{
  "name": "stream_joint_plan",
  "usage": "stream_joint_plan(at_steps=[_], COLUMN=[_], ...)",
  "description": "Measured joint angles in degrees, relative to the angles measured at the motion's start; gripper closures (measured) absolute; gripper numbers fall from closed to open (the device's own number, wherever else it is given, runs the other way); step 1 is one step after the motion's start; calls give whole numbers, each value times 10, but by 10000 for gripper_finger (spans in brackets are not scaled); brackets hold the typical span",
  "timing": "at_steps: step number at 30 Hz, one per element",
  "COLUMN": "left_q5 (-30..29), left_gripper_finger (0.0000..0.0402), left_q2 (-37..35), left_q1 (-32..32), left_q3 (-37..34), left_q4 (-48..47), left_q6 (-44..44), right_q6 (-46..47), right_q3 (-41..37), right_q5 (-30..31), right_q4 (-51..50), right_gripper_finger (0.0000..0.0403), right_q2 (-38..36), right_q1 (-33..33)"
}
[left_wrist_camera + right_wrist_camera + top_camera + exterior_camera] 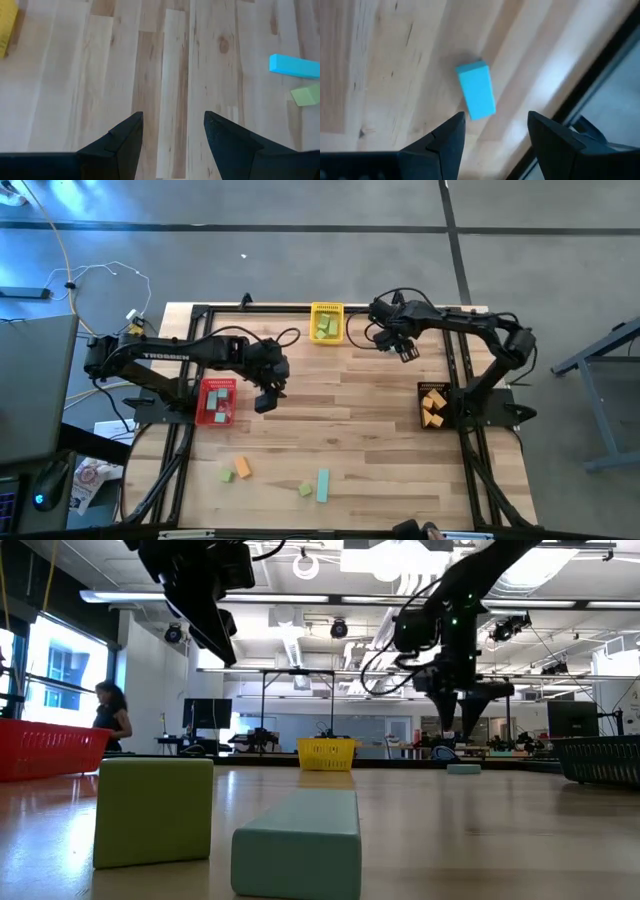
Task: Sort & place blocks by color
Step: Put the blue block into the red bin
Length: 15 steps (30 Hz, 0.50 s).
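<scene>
My right gripper (405,350) hangs open above the far part of the table, right of the yellow bin. A small teal block (476,91) lies flat on the wood straight below its fingers, and the low view shows this block (463,768) under the raised gripper (470,718). My left gripper (268,396) is open in the air beside the red bin and touches nothing (172,132). Near the front edge lie a teal bar (323,485), two light green blocks (305,489) (226,475) and an orange block (242,468).
The red bin (216,402) holds teal blocks. Green blocks fill the yellow bin (327,322) at the far edge, and orange ones sit in the black bin (433,408) on the right. Bare wood lies in the table's middle. A person (112,718) stands far behind.
</scene>
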Motion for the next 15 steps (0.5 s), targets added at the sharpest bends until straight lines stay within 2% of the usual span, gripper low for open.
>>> stream_joint_plan(at_steps=[15], left_q5=[-3], left_gripper_finger=[206], left_q2=[0], left_q1=[0], left_q3=[0], left_q4=[-1], left_q6=[10], right_q6=[-28], right_q3=[0], right_q5=[43], right_q4=[3], right_gripper_finger=[202], right_q2=[109], right_q1=[-5])
